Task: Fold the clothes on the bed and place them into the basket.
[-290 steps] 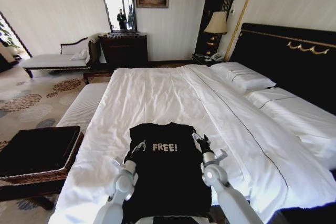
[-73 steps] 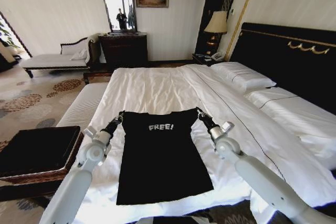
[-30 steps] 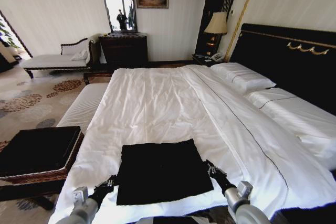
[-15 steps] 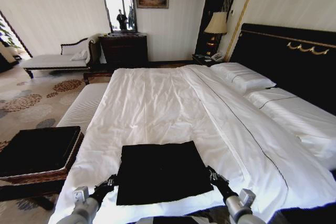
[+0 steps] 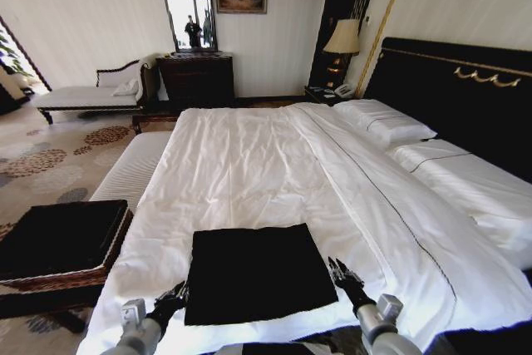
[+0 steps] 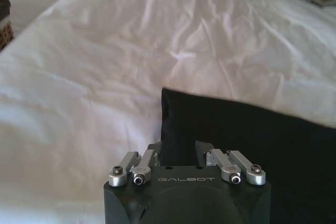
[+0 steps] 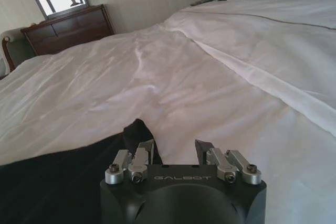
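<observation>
The black T-shirt is seen folded into a rough rectangle on the near part of the white duvet of the bed, with no lettering showing on its upper face. The left gripper is placed at about the middle of the shirt's left edge, and in the left wrist view its fingers are spread apart with the shirt's edge lying between and ahead of them; nothing is pinched. The right gripper is found just beside the shirt's right edge, over the duvet. In the right wrist view its fingers are likewise parted, one finger being touched by a raised fold of black cloth while the other stands over white bedding. The wicker basket with its black lining is set on a dark wooden bench off the bed's left side, well apart from the shirt. Pillows are laid against the black headboard on the right.
</observation>
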Motion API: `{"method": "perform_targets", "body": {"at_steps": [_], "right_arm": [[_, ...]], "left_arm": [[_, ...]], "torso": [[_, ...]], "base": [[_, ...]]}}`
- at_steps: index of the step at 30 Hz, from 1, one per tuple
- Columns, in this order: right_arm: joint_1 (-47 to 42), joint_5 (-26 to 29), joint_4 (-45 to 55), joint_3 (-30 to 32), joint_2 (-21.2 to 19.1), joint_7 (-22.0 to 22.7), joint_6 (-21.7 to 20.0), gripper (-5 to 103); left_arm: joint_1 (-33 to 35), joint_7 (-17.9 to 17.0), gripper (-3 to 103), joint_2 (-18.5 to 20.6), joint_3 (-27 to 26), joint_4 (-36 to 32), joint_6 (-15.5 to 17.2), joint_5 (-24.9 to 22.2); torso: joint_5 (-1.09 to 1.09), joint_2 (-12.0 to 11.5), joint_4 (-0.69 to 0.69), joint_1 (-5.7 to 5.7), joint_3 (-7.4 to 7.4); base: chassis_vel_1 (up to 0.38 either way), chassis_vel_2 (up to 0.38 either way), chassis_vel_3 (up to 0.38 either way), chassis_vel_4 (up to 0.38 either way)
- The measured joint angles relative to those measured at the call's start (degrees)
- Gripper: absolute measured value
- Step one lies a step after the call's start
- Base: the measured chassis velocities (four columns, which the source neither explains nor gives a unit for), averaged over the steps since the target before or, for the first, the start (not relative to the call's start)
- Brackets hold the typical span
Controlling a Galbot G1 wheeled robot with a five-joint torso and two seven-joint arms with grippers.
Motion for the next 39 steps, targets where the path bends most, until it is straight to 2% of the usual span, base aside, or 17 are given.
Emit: {"method": "perform_targets", "body": {"at_steps": [2, 5, 6, 7, 8, 10, 11, 15, 17, 19, 26, 30, 32, 35, 36, 38, 39], "right_arm": [[0.6, 0.0, 0.5, 0.3, 0.1, 0.3, 0.1, 44], [5.2, 0.2, 0.3, 0.7, 1.2, 0.7, 0.6, 60], [5.2, 0.2, 0.3, 0.7, 1.2, 0.7, 0.6, 60], [8.2, 0.1, -1.1, 0.3, 2.0, 0.7, 0.7, 65], [10.3, -0.1, -2.3, -0.1, 2.7, 0.7, 0.8, 71], [13.4, -0.5, -4.4, -0.8, 3.8, 0.7, 0.9, 77], [13.4, -0.5, -4.4, -0.8, 3.8, 0.7, 0.9, 77], [20.7, 0.9, -8.8, -4.8, 4.8, 0.6, 0.7, 97], [21.9, 1.3, -9.8, -5.7, 5.0, 0.5, 0.7, 99], [22.6, 1.7, -11.1, -6.2, 5.4, 0.4, 0.7, 100], [23.2, 1.9, -12.5, -6.7, 5.7, 0.4, 0.6, 100], [23.8, 1.9, -13.2, -7.3, 6.1, 0.6, 0.5, 100], [24.0, 2.0, -13.4, -7.6, 6.1, 0.7, 0.4, 100], [24.1, 2.0, -13.6, -7.6, 6.1, 0.8, 0.4, 100], [24.2, 2.1, -13.8, -7.6, 6.0, 0.9, 0.3, 100], [24.5, 2.3, -14.2, -7.5, 5.9, 1.1, 0.3, 100], [24.5, 2.3, -14.2, -7.5, 5.9, 1.1, 0.3, 100]], "left_arm": [[-0.8, 0.5, 43, -0.3, -1.0, -0.4, -1.2, -1.1], [-9.4, 1.4, 54, -0.8, -2.7, 3.6, -3.9, -6.7], [-9.4, 1.4, 54, -0.8, -2.7, 3.6, -3.9, -6.7], [-15.3, 2.1, 64, -0.8, -1.5, 8.4, -4.8, -8.0], [-18.6, 2.8, 64, -0.9, -0.3, 11.9, -5.3, -8.4], [-23.6, 4.3, 75, -1.4, 1.7, 17.2, -5.7, -9.1], [-23.6, 4.3, 75, -1.4, 1.7, 17.2, -5.7, -9.1], [-28.7, 6.4, 92, -4.3, 3.1, 25.1, -5.9, -11.2], [-29.4, 6.9, 96, -5.2, 3.3, 26.9, -5.9, -12.0], [-31.0, 7.9, 100, -6.6, 4.2, 30.2, -6.0, -12.5], [-33.5, 10.0, 101, -8.9, 5.7, 34.9, -7.0, -13.4], [-34.2, 10.8, 93, -10.3, 6.7, 36.2, -7.4, -13.2], [-34.3, 11.0, 82, -10.8, 7.0, 36.5, -7.5, -12.9], [-34.4, 11.1, 82, -11.0, 7.1, 36.6, -7.6, -12.7], [-34.5, 11.3, 71, -11.1, 7.2, 36.8, -7.8, -12.5], [-34.7, 11.5, 60, -11.0, 7.1, 37.0, -8.1, -12.3], [-34.7, 11.5, 60, -11.0, 7.1, 37.0, -8.1, -12.3]], "torso": [[0.0, 0.0, 0.0, 0.0, 0.0], [0.0, 0.0, 0.02, 0.0, 0.0], [0.0, 0.0, 0.02, 0.0, 0.0], [-0.02, 0.0, -0.01, 0.0, 0.0], [-0.01, 0.0, -0.02, 0.0, 0.0], [-0.04, 0.0, -0.05, 0.02, 0.01], [-0.04, 0.0, -0.05, 0.02, 0.01], [0.01, 0.0, 0.03, 0.03, 0.01], [0.01, 0.0, 0.05, 0.02, 0.01], [-0.01, 0.0, -0.02, 0.01, 0.0], [0.0, 0.0, -0.01, 0.01, 0.0], [-0.01, 0.0, 0.0, 0.01, 0.0], [0.0, 0.0, 0.0, 0.0, 0.0], [0.0, 0.0, 0.0, 0.0, 0.0], [0.0, 0.0, 0.0, 0.0, 0.0], [-0.01, 0.0, 0.0, 0.0, 0.0], [-0.01, 0.0, 0.0, 0.0, 0.0]], "base": [[0.0, 0.0, 0.0, 0.0], [0.0, 0.0, 0.0, 0.0], [0.0, 0.0, 0.0, 0.0], [0.0, 0.0, 0.0, 0.0], [0.0, 0.0, 0.0, 0.0], [0.0, 0.0, 0.0, 0.0], [0.0, 0.0, 0.0, 0.0], [0.0, 0.0, 0.0, 0.0], [0.0, 0.0, 0.0, 0.0], [0.0, 0.0, 0.0, 0.0], [0.0, 0.0, 0.0, 0.0], [0.0, 0.0, 0.0, 0.0], [0.0, 0.0, 0.0, 0.0], [0.0, 0.0, 0.0, 0.0], [0.0, 0.0, 0.0, 0.0], [0.0, 0.0, 0.0, 0.0], [0.0, 0.0, 0.0, 0.0]]}}
